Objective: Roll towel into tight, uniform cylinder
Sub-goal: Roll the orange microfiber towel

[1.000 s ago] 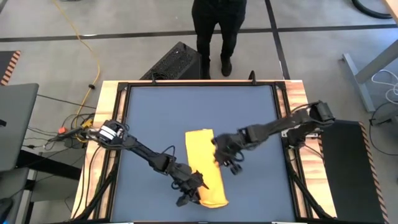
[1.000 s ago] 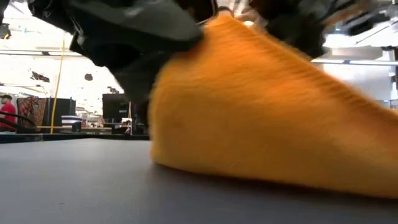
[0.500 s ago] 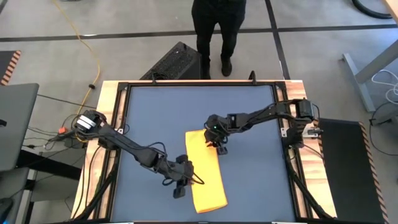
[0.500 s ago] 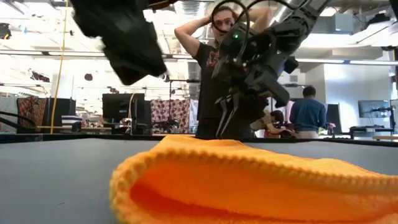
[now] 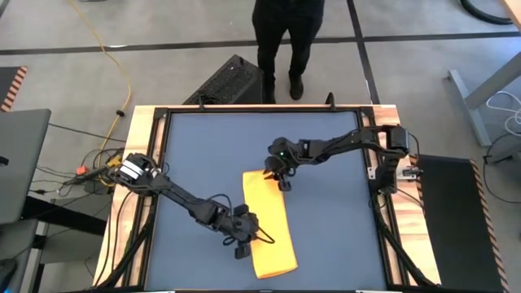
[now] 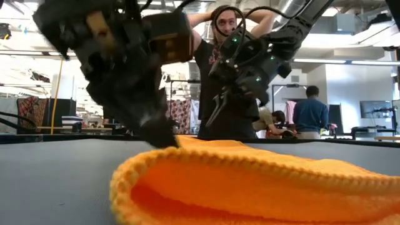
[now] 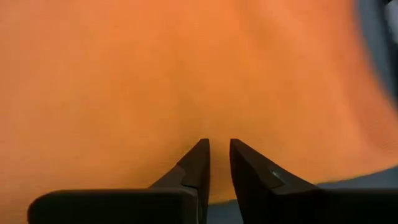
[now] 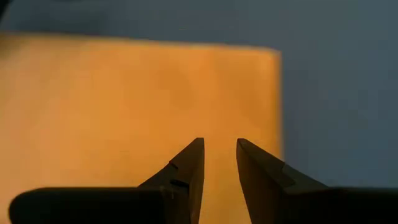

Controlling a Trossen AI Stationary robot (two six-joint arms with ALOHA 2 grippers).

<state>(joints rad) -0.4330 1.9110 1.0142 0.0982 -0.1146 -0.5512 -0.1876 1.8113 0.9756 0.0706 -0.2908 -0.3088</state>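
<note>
The left gripper (image 5: 259, 237) hangs low at the left long edge of the towel (image 5: 270, 223), toward its near end, its fingers (image 7: 198, 159) drawn close with only a thin slit between them and no cloth caught there. From table height its tip appears to touch the top of the fabric, though I cannot be certain. The right gripper (image 5: 285, 182) hovers over the towel's far right corner, fingers (image 8: 191, 160) a little apart and grasping nothing. The yellow towel lies flat as a folded strip, running lengthwise down the middle of the dark blue table (image 5: 195, 146) and tilted slightly. Beyond the table's far edge a person (image 5: 283, 37) in dark clothes stands, arms raised to the head.
</note>
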